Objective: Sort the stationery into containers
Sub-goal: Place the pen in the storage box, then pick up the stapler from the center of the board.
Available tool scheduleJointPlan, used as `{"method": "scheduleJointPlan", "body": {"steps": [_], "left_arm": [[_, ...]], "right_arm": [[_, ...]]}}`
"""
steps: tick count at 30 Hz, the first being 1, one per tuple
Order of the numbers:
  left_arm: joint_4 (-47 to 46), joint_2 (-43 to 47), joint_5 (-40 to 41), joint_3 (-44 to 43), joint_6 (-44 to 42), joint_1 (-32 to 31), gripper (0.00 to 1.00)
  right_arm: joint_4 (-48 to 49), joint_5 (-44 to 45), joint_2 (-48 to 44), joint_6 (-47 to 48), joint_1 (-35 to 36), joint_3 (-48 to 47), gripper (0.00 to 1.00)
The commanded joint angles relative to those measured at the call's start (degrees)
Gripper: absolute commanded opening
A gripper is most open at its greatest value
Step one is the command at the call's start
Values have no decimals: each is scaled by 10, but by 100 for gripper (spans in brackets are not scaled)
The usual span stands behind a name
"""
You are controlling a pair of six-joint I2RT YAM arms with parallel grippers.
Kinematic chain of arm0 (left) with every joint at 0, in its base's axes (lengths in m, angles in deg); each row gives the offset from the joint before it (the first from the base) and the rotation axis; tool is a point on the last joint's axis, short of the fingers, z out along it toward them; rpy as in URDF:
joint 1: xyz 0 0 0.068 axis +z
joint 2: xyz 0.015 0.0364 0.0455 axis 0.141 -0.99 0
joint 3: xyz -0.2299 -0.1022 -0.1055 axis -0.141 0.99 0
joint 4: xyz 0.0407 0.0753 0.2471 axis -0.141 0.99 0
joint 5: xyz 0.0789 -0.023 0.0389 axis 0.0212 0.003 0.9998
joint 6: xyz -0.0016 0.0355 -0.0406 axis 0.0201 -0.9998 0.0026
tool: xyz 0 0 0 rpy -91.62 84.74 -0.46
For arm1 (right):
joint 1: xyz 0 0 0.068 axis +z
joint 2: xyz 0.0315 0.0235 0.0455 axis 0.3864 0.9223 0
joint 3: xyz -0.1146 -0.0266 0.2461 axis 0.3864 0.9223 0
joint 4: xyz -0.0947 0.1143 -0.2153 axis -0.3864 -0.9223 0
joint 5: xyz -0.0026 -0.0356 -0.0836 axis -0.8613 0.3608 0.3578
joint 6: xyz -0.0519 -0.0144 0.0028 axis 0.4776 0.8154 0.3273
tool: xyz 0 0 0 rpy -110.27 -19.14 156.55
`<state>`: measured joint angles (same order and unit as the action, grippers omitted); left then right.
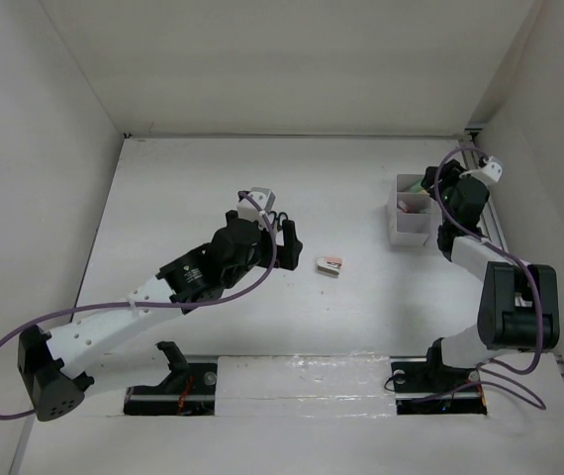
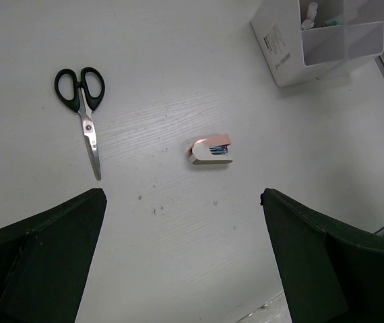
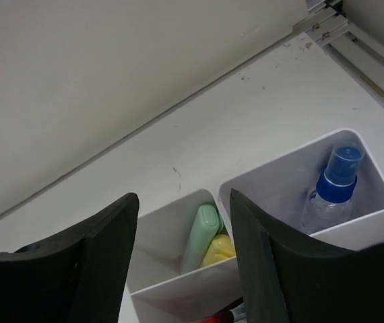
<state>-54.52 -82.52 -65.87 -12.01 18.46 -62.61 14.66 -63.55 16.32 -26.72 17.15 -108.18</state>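
Observation:
Black-handled scissors [image 2: 84, 114] lie flat on the table, left of a white-pink mini stapler. My left gripper [image 2: 182, 195] [image 1: 284, 237] hovers open just short of the stapler, with nothing between its fingers. The white organizer box [image 1: 413, 210] [image 2: 327, 37] stands at the far right. My right gripper [image 3: 184, 198] [image 1: 438, 190] hangs open over it, empty. Below it, one compartment holds a light green marker [image 3: 202, 235] and a yellowish block [image 3: 217, 249]. A red pen [image 3: 219, 317] shows in the nearer compartment.
A blue-capped spray bottle [image 3: 333, 188] stands in the organizer's adjoining compartment. A metal rail [image 3: 367, 54] runs along the right wall just behind the box. White walls enclose the table on three sides.

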Motion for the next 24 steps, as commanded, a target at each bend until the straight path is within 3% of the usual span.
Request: {"method": "scheduleJointPlan", "body": {"steps": [1,3,8,11,12,16,24], "left_arm": [[-23,8,8,-4,-1,1,100],[-23,8,13,-4,8,1,100],[-28,1,26,2,57,1,100],[-42,-23,-6,8,94,25,100],[-47,-44,-29,8,104,36,100],[-26,-118,-29,-22,162,36,100],[16,-239,-16,-90,304,25,100]], "right_arm": [[29,-10,-27,12,14,6,63],[34,-24,-43,12,28,20,68],[5,-19,-155,23,71,20,100],[-76,19,-216,33,121,-15,100],[-149,26,-226,34,132,-30,100],[-293,89,-267,40,199,-83,100],[-441,83,-402,3,234,-69,100]]}}
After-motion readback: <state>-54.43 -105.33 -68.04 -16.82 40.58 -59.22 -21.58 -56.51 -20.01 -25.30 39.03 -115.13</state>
